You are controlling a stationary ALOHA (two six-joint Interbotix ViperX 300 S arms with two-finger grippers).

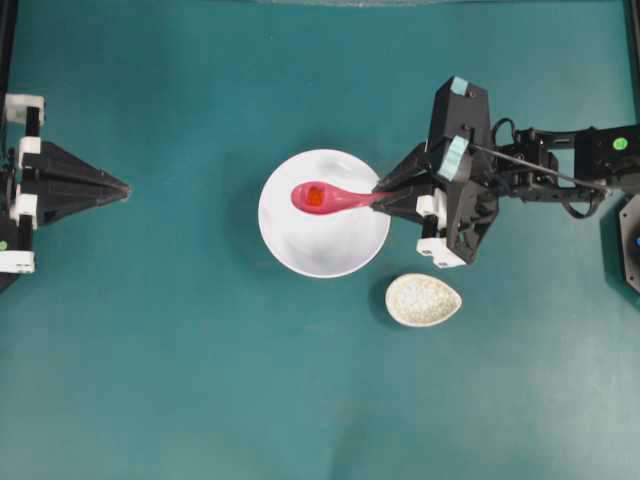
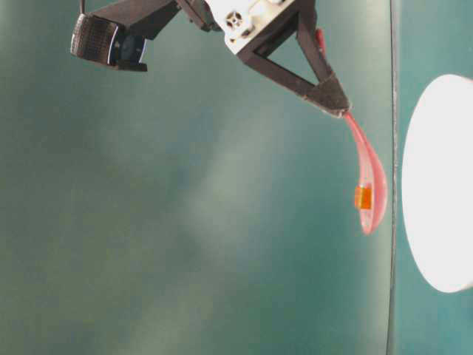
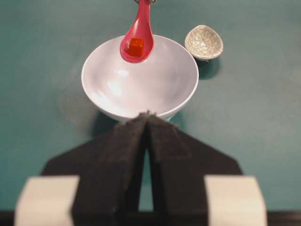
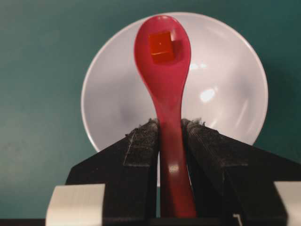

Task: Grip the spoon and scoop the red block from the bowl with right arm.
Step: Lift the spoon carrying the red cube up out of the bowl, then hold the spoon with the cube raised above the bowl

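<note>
My right gripper (image 1: 380, 197) is shut on the handle of the pink-red spoon (image 1: 335, 198), which it holds out over the white bowl (image 1: 325, 250). The red block (image 1: 314, 198) lies in the spoon's bowl. In the right wrist view the spoon (image 4: 165, 80) runs up between the pads with the red block (image 4: 161, 45) near its tip, and the bowl (image 4: 225, 89) lies below. The table-level view shows the spoon (image 2: 369, 185) lifted clear of the bowl (image 2: 440, 185) with the block (image 2: 362, 197) in it. My left gripper (image 1: 125, 187) rests shut at the far left, pointing at the bowl (image 3: 155, 89).
A small speckled beige teardrop dish (image 1: 423, 299) sits on the teal table just right of and in front of the bowl, near the right gripper. It also shows in the left wrist view as the dish (image 3: 203, 42) beyond the bowl.
</note>
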